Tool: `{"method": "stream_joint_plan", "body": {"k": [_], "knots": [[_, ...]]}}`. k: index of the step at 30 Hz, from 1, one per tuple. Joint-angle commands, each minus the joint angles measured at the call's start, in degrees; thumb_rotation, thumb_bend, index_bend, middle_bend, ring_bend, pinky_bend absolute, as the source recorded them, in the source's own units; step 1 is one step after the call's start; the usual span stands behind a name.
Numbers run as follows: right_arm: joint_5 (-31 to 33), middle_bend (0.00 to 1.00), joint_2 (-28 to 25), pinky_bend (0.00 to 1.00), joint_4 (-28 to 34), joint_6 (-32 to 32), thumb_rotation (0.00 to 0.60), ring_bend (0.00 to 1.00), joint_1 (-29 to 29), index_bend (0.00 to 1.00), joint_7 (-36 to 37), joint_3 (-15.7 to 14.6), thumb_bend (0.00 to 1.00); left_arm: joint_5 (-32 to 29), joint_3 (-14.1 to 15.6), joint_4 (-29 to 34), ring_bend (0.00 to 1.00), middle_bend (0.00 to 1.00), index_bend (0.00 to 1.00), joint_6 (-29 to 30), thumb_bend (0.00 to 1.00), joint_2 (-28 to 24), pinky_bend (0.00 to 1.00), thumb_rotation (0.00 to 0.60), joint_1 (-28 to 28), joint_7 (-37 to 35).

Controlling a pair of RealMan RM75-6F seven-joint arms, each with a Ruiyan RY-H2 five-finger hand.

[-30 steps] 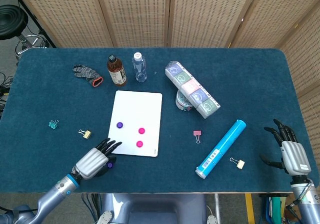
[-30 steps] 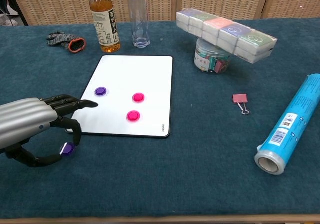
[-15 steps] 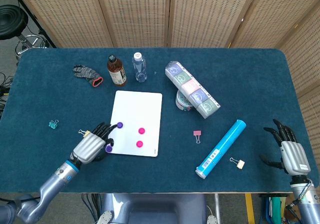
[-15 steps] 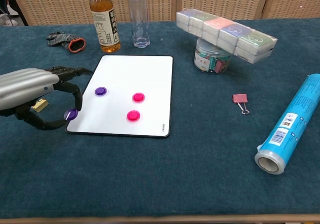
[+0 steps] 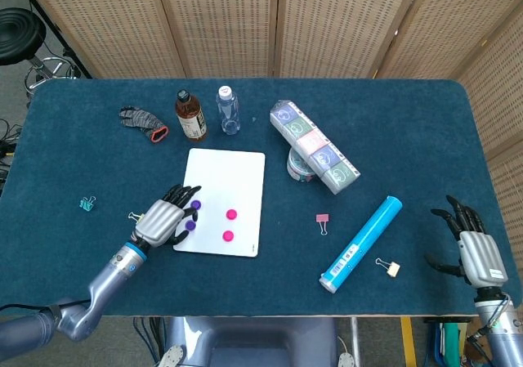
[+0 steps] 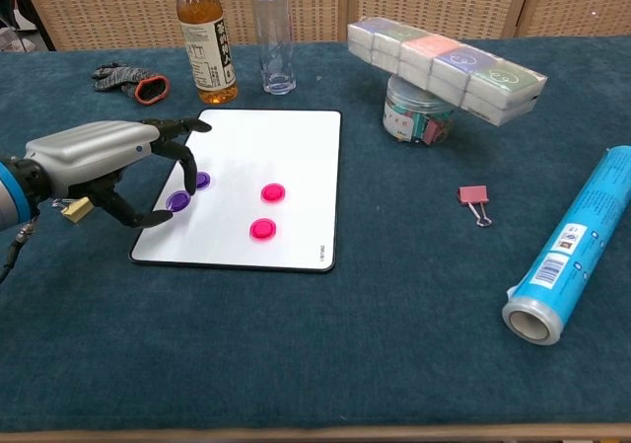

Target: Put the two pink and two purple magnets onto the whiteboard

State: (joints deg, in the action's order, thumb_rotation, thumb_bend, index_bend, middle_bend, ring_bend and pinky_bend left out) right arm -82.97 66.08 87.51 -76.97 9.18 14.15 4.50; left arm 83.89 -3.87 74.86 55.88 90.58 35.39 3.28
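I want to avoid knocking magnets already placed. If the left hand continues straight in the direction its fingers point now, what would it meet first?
Probably the purple magnet already lying on the whiteboard, just ahead of the left hand, which pinches a second purple magnet. The two pink magnets lie farther along. Its height above the board is unclear.

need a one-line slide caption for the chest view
Left hand pinches a purple magnet over the whiteboard, beside one purple and two pink magnets.
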Motion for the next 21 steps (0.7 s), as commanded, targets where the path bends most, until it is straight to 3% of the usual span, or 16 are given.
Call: {"method": "stream_joint_plan", "body": {"k": [1, 21], "knots": [[0.0, 0.0, 0.0, 0.0, 0.0, 0.1, 0.6, 0.0, 0.0, 0.19, 0.1, 0.0, 0.23, -0.7, -0.3, -0.5, 0.0, 0.0, 0.57, -0.5, 0.34, 0.7, 0.0, 0.6, 0.4, 0.2], [0.1, 0.0, -0.2, 0.0, 0.0, 0.0, 0.6, 0.0, 0.0, 0.19, 0.4, 0.1, 0.23, -3.1, 0.2, -2.3, 0.0, 0.0, 0.57, -2.0, 0.34, 2.7, 0.0, 0.6, 1.3, 2.0]]}}
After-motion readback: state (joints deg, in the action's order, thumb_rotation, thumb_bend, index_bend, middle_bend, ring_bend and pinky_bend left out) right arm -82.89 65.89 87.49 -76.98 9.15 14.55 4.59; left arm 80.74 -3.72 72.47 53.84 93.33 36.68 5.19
